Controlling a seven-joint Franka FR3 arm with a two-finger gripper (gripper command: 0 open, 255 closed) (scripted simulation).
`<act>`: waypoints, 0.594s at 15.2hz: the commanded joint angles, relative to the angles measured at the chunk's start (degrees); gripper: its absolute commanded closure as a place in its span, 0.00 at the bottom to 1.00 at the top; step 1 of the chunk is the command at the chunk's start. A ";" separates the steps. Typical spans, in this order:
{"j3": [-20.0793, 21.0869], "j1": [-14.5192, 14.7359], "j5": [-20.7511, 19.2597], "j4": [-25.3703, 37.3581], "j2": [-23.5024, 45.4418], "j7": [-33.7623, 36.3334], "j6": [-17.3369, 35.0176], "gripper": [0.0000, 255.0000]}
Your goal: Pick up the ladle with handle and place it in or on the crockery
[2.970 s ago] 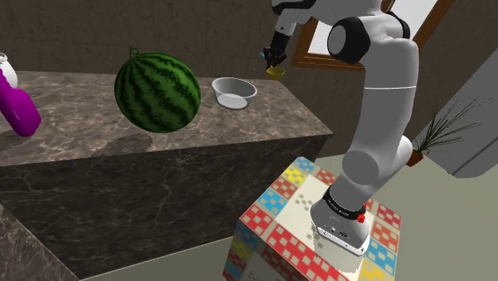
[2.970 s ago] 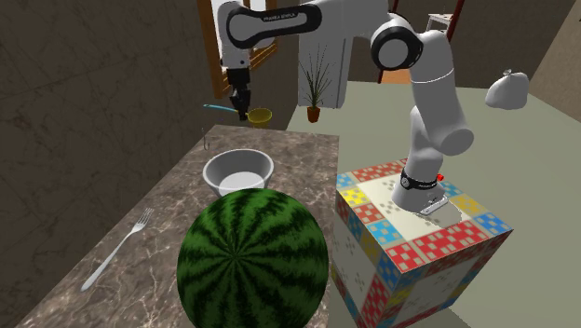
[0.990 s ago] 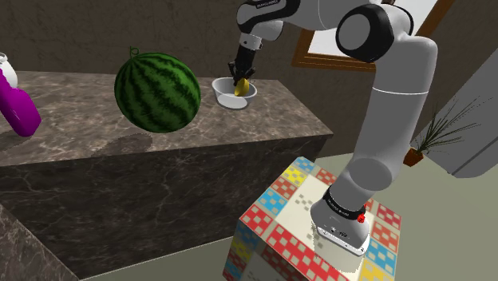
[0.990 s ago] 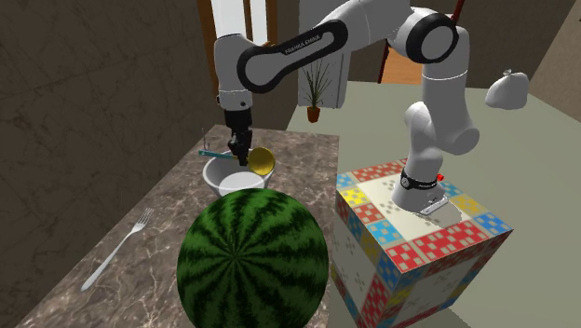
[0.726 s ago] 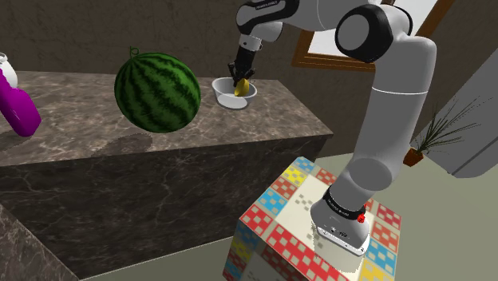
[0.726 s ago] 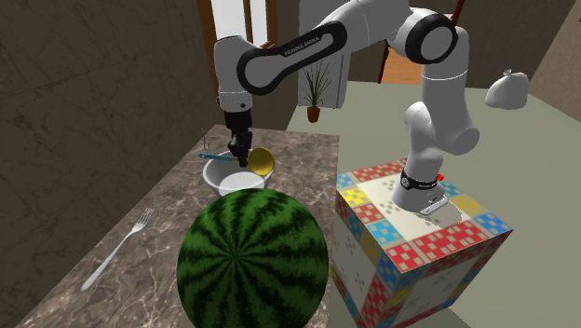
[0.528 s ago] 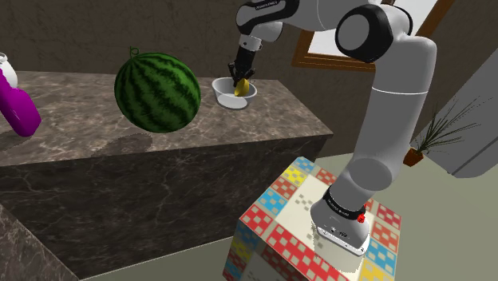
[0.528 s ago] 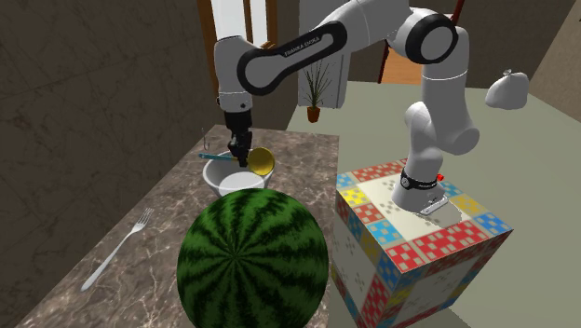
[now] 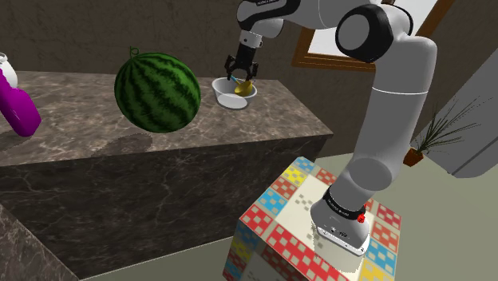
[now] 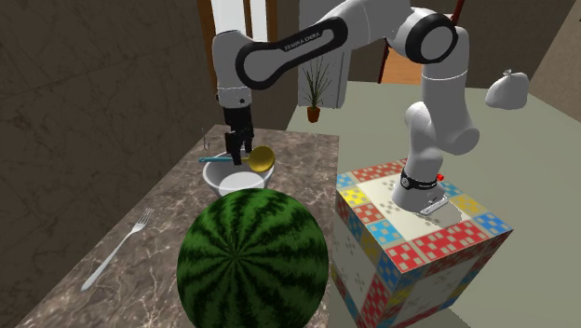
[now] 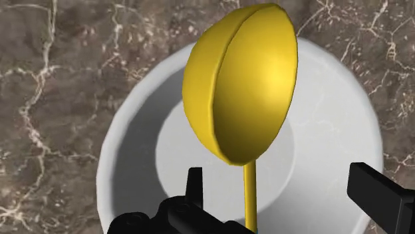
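Note:
The ladle has a yellow cup on a thin yellow stem and a blue handle end. It lies in the white bowl, with the yellow cup leaning over the rim. The white bowl stands on the dark marble counter, with the yellow ladle inside it. My gripper hangs just above the bowl and is open. Its black fingers stand apart on either side of the stem and do not touch it. From outside, the gripper points straight down over the bowl.
A large watermelon sits on the counter beside the bowl. A purple bottle lies at the shoulder view's left. A fork lies on the counter. The chequered stand is beside the counter's end.
My gripper was shut on the ladle over the bowl. Its fingers have since spread apart and lifted slightly, and the ladle stays in the bowl.

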 commanded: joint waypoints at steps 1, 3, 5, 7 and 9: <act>-0.26 -0.29 -0.39 2.06 -0.82 0.29 -2.92 0.00; -0.37 -0.46 -0.52 3.32 -0.98 0.40 -4.34 0.00; -0.37 -0.46 -0.52 3.32 -0.99 0.40 -4.34 0.00; -0.37 -0.46 -0.52 3.32 -0.98 0.40 -4.34 0.00; -0.37 -0.46 -0.52 3.32 -0.98 0.40 -4.34 0.00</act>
